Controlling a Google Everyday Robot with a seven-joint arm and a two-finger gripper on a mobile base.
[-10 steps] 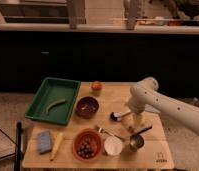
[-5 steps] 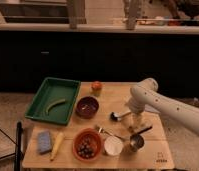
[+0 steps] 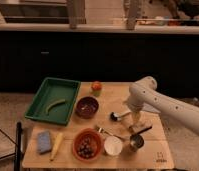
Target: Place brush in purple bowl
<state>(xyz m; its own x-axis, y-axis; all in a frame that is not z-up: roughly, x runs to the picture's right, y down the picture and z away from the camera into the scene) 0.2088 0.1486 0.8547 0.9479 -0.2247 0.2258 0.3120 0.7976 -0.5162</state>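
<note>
The brush [image 3: 118, 116] lies on the wooden table, its dark round head to the left and its white handle running right. My gripper [image 3: 133, 118] hangs down from the white arm [image 3: 158, 102] right at the handle's end, over the right-middle of the table. The purple bowl [image 3: 87, 106] stands to the left of the brush, about a bowl's width away, and looks empty.
A green tray [image 3: 40, 102] with a curved yellow-green piece stands at the left. An orange-red fruit [image 3: 96, 86] is behind the purple bowl. In front are an orange bowl of berries [image 3: 87, 144], a white bowl [image 3: 113, 145], a metal cup [image 3: 136, 142], a fork [image 3: 105, 131], a tan block [image 3: 140, 131] and a blue sponge [image 3: 44, 141].
</note>
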